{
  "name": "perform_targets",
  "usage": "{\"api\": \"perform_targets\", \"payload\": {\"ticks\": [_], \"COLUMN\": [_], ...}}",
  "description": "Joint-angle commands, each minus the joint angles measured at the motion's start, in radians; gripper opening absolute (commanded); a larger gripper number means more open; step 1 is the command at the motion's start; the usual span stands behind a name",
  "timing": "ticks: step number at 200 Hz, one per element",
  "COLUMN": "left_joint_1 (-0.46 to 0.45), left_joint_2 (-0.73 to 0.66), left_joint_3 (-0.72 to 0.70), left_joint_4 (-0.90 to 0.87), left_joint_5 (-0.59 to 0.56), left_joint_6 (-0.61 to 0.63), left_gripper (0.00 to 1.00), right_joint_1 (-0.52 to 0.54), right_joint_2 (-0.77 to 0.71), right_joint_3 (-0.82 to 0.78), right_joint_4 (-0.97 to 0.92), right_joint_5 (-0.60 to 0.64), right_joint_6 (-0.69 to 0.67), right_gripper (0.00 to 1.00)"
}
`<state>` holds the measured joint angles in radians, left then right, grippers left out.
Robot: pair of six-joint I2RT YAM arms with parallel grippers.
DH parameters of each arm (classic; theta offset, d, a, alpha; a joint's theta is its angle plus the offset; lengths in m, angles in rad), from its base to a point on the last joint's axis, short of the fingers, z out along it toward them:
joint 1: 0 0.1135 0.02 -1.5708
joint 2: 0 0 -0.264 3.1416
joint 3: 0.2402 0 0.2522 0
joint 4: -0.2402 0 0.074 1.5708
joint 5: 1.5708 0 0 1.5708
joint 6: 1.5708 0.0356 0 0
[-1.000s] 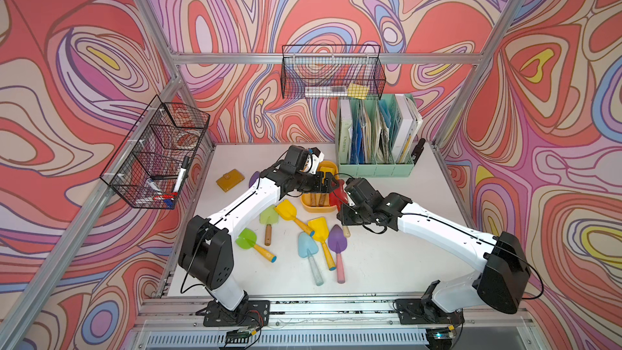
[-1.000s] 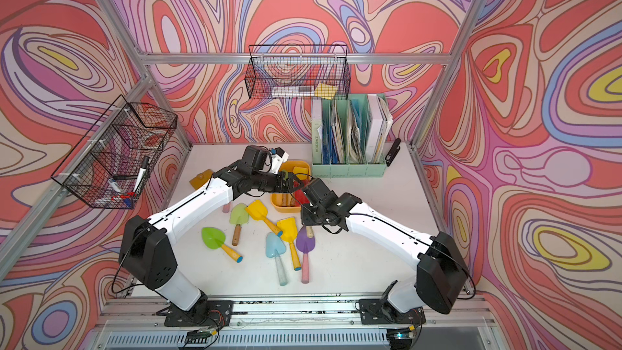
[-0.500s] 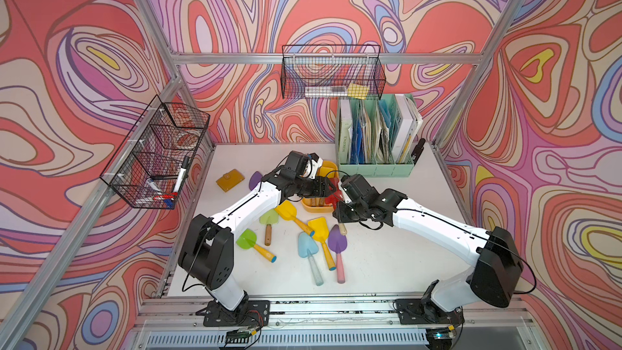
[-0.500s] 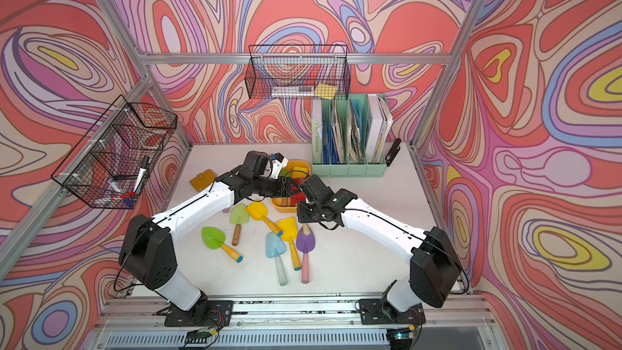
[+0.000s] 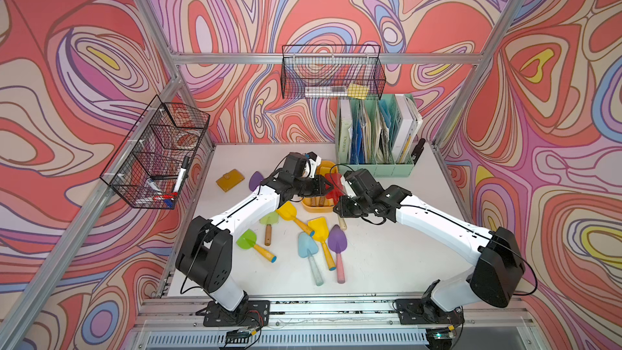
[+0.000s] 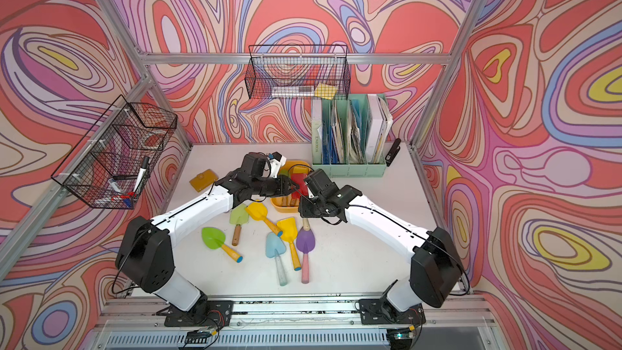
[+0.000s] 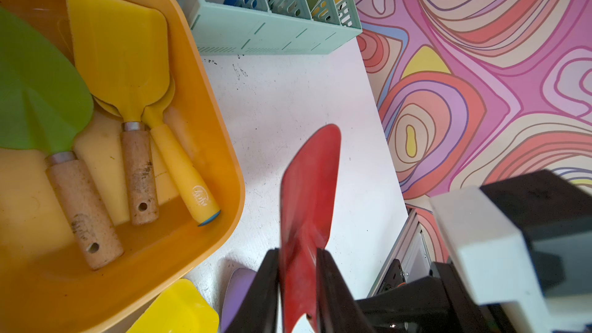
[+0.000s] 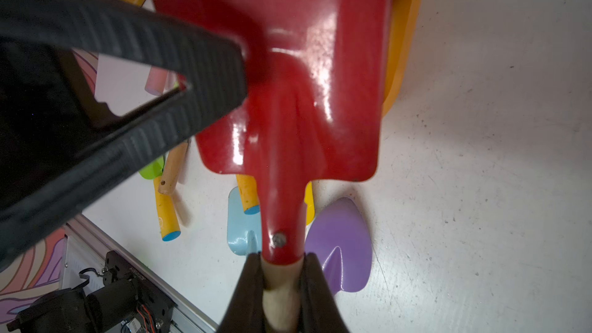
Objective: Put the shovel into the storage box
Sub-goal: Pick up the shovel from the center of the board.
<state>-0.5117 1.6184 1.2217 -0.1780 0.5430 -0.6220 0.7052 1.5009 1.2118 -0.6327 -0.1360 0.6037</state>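
- The red shovel (image 5: 332, 188) sits at the centre of both top views, carried between the two arms, just right of the storage box (image 5: 316, 209).
- The right gripper (image 8: 282, 259) is clamped on the shovel's pale wooden handle, right where it leaves the red socket.
- The left gripper (image 7: 296, 253) is closing on the red blade, one black finger at each face; the blade shows edge-on in the left wrist view.
- In that view the blade is over bare white table (image 7: 288, 97), beside the box's thick orange rim and not inside it.
- The box already holds a green shovel (image 7: 38, 91) and two yellow shovels (image 7: 121, 52), lying flat with their handles side by side.
- In the lower middle of a top view, more shovels lie loose on the table: purple (image 5: 336, 240), light blue (image 5: 307, 247), yellow and green.
- The mint file organizer (image 5: 377, 167) stands just up and right of the box.
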Motion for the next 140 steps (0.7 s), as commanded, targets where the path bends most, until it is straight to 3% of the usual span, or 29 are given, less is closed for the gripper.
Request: {"api": "perform_targets", "payload": {"ticks": [1, 85, 116, 140], "left_joint_1": [-0.007, -0.007, -0.004, 0.019], "left_joint_2": [-0.037, -0.02, -0.013, 0.007], "left_joint_3": [-0.009, -0.013, -0.011, 0.008], "left_joint_4": [0.051, 0.067, 0.068, 0.061], "left_joint_5": [0.017, 0.02, 0.001, 0.0], "left_joint_6": [-0.007, -0.013, -0.006, 0.006], "left_gripper": [0.19, 0.0, 0.0, 0.0], "right_joint_1": [-0.01, -0.019, -0.022, -0.03], "right_joint_2": [-0.033, -0.035, -0.047, -0.065], "right_joint_3": [0.009, 0.008, 0.009, 0.009], "right_joint_4": [0.046, 0.056, 0.051, 0.035], "right_joint_5": [-0.029, -0.04, -0.031, -0.022], "right_joint_6": [-0.004, 0.005, 0.009, 0.009], "right_gripper": [0.0, 0.0, 0.37, 0.48]}}
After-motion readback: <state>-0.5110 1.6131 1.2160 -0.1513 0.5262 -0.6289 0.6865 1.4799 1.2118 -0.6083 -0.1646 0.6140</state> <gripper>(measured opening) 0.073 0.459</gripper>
